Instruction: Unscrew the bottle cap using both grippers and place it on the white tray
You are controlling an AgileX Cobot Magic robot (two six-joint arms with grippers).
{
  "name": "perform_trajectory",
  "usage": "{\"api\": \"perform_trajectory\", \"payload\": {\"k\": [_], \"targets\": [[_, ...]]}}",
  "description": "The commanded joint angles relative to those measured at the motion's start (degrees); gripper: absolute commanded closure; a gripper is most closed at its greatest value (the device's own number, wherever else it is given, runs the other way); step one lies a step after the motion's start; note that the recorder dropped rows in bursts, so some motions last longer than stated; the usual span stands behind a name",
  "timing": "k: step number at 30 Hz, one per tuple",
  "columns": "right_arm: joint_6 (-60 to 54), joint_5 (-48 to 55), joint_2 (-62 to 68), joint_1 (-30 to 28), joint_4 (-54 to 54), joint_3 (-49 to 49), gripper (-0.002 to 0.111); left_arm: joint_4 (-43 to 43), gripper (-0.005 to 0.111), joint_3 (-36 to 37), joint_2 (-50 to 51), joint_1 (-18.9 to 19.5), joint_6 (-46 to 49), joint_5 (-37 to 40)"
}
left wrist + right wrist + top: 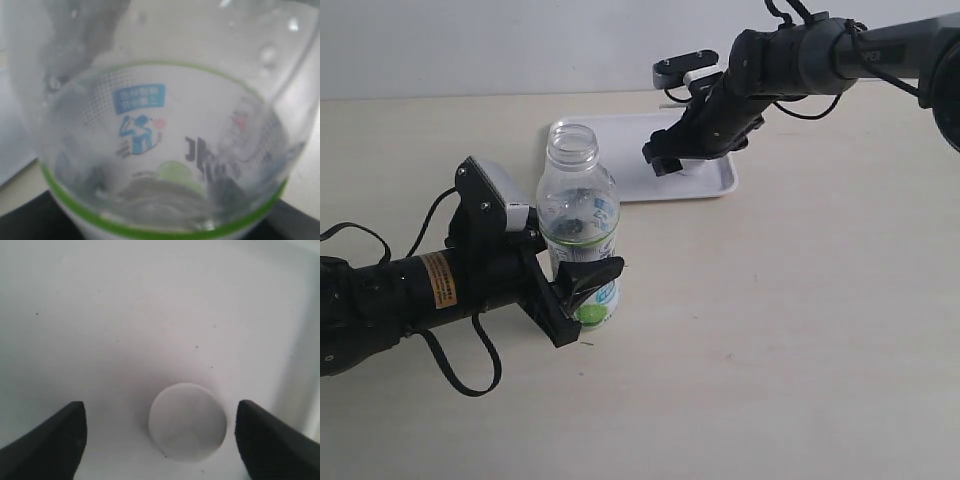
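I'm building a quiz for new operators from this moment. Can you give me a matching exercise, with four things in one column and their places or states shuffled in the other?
Things
1. bottle cap
2. bottle
3. left pincer
4. right pincer

Places or states
A. open, just above the white tray
B. upright, neck uncapped
C. lying flat on the white tray
D. shut on the bottle

Pairs: 1-C, 2-B, 3-D, 4-A

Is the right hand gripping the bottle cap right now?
No, the bottle cap lies flat on the white tray, with clear gaps to both fingers of the open right hand.
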Motion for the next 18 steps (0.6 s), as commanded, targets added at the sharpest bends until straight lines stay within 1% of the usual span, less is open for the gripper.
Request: {"api": "perform_trajectory", "payload": {"k": [1,4,11,14,16,18], "targets": [[-0.57,2.17,-1.75,-0.27,0.11,-0.42,0.03,-0.8,0.096,0.03,-0.19,-0.24,0.3,-2.91],[-0.57,3.54,-4.1,-0.27,-0.7,-0.42,0.03,-0.8,0.08,0.03,-0.19,-0.24,0.46,-3.23],[-0.96,8.15,-11.31,-0.27,-1.58,-0.42,0.037,-0.8,0.052,0.03,-0.41,-0.24,4.08,-2.86],[-0.59,10.71,-13.9,-0.27,-3.11,-0.42,0.037,-0.8,0.038,0.03,-1.03,-0.24,4.52,-1.8],[-0.59,12.26,-15.17,-0.27,-3.82,-0.42,0.037,-0.8,0.033,0.03,-1.5,-0.24,4.52,-0.9],[-0.59,13.92,-16.41,-0.27,-3.83,-0.42,0.037,-0.8,0.032,0.03,-1.98,-0.24,4.52,-0.12]]}}
